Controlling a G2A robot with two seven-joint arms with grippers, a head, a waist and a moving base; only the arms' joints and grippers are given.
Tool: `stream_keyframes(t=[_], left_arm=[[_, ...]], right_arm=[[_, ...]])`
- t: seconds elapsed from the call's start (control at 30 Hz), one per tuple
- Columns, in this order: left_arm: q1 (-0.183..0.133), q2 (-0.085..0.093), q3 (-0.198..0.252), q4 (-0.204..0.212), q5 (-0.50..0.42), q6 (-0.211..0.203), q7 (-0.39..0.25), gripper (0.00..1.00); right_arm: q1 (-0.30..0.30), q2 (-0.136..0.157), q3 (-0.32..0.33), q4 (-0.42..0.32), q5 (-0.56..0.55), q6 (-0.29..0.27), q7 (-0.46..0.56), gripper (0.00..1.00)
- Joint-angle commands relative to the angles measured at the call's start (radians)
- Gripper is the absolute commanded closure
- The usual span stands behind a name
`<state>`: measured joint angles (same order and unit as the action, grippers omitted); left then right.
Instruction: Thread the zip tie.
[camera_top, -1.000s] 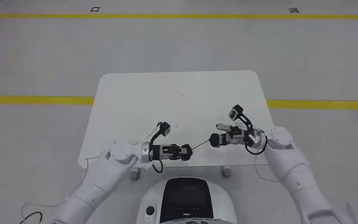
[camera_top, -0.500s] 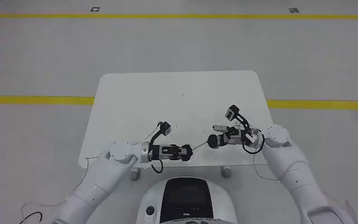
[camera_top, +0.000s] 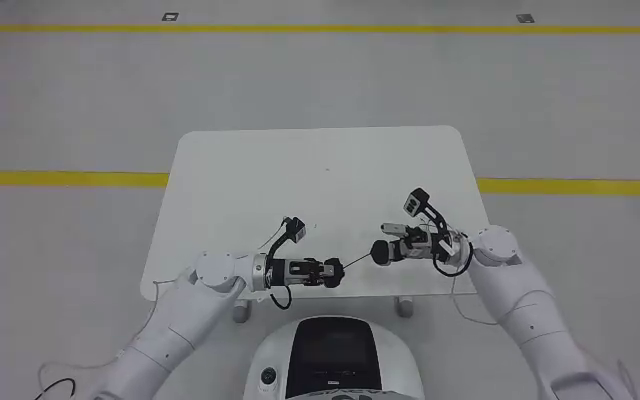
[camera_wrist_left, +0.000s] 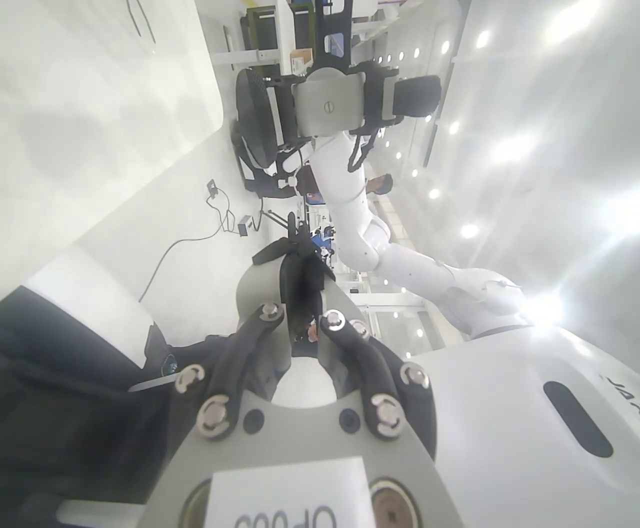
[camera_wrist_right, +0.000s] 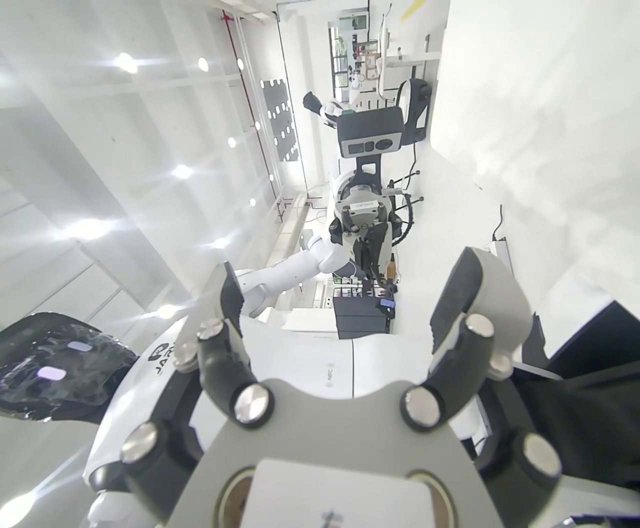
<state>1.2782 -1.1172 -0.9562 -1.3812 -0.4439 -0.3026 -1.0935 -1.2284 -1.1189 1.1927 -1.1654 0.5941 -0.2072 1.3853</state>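
- One white worktop (camera_top: 320, 170); both hands sit over its near edge, facing each other.
- Two hands: the left hand (camera_wrist_left: 298, 280) is pinched tight on the zip tie, and the right hand (camera_wrist_right: 350, 287) is spread wide.
- One thin black zip tie (camera_top: 358, 260), held above the worktop, its free end pointing at the right hand close by.

Not much going on tbh. Over the last second the right gripper (camera_top: 379, 253) slid a little closer to the left gripper (camera_top: 338, 268), along the zip tie (camera_top: 358, 259) stretched between them. Nearly all of that shift happened in the first half second.
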Motion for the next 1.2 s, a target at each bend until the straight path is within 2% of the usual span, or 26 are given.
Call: stream_keyframes(t=[0.0,0.13,0.9,1.03,1.17], left_arm=[[0.000,0.000,0.000,0.000,0.000,0.000,0.000,1.00],[0.000,0.000,0.000,0.000,0.000,0.000,0.000,1.00],[0.000,0.000,0.000,0.000,0.000,0.000,0.000,1.00],[0.000,0.000,0.000,0.000,0.000,0.000,0.000,1.00],[0.000,0.000,0.000,0.000,0.000,0.000,0.000,1.00]], right_arm=[[-0.008,0.007,-0.008,-0.014,0.008,-0.007,0.005,0.00],[-0.007,0.026,-0.051,-0.027,0.007,-0.031,0.005,0.00],[-0.007,0.026,-0.051,-0.027,0.007,-0.031,0.005,0.00],[-0.010,0.028,-0.048,-0.053,-0.011,-0.013,-0.031,0.00],[-0.006,0.030,-0.044,-0.057,-0.004,-0.023,-0.011,0.00]])
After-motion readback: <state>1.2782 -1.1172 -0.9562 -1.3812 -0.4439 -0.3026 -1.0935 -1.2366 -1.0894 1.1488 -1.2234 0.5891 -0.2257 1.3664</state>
